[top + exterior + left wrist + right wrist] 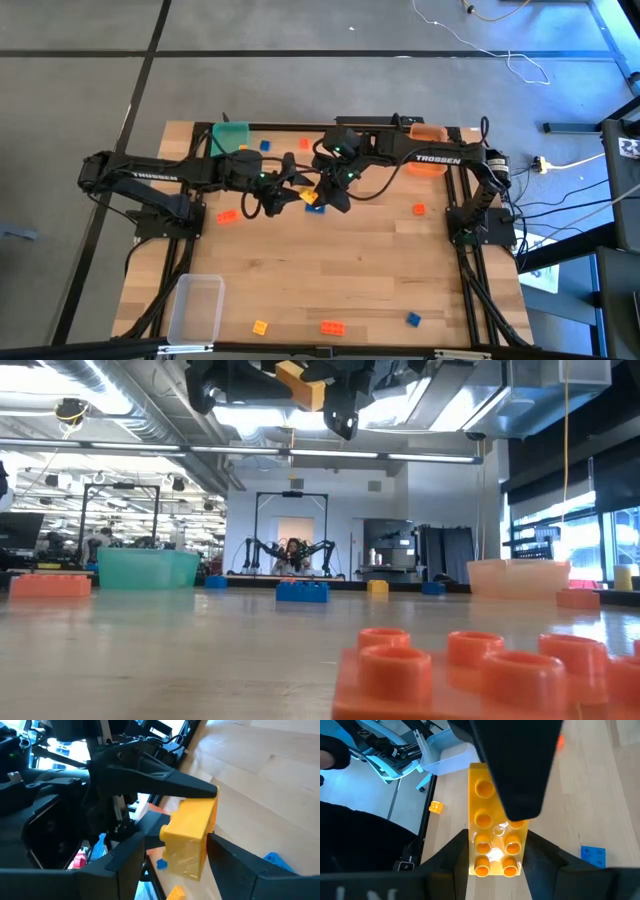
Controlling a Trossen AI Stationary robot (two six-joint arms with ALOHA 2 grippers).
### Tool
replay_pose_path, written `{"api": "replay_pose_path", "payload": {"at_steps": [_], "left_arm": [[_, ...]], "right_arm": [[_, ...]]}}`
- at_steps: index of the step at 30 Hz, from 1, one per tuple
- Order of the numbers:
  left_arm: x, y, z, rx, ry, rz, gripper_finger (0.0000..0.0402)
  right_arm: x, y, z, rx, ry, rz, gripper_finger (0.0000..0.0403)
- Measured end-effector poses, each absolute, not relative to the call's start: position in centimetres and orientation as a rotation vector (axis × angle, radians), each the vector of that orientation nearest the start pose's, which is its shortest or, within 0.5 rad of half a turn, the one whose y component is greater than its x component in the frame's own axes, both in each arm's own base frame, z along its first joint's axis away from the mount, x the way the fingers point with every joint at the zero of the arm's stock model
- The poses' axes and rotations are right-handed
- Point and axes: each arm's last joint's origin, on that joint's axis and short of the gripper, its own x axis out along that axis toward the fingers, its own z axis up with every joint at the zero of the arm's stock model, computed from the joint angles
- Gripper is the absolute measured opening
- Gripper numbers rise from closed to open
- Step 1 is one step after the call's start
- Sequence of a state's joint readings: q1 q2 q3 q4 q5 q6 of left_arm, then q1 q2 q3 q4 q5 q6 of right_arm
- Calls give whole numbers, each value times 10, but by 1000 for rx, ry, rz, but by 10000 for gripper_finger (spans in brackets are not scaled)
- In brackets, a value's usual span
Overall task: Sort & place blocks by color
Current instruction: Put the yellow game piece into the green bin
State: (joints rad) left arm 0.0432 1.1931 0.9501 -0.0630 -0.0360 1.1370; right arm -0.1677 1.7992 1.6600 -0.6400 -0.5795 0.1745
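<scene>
Above table centre, right end effector clamps yellow block (192,837), raised.

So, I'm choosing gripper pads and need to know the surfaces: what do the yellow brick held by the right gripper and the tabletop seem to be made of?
The yellow brick looks like smooth, glossy moulded plastic: bright glints sit on its round studs and its edges are crisp. The tabletop appears to be light wood, in strips with visible grain and seams, with a low-sheen finish.

Green bin (231,137), orange bin (428,133), clear bin (196,306).
</scene>
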Motion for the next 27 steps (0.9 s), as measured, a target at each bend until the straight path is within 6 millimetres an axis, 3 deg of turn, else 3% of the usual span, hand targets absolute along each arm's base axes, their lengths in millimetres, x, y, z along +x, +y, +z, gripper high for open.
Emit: {"api": "replay_pose_path", "payload": {"at_steps": [5,13,22,27], "left_arm": [[267,12,319,1126,319,-107,171],[266,12,316,1123,338,-126,86],[266,12,315,1121,349,-131,83],[266,13,316,1116,349,-119,83]], "right_arm": [[394,-51,322,451,760,329,141],[394,-51,322,453,763,327,141],[394,-51,322,453,761,323,144],[394,-51,323,472,754,313,187]]}}
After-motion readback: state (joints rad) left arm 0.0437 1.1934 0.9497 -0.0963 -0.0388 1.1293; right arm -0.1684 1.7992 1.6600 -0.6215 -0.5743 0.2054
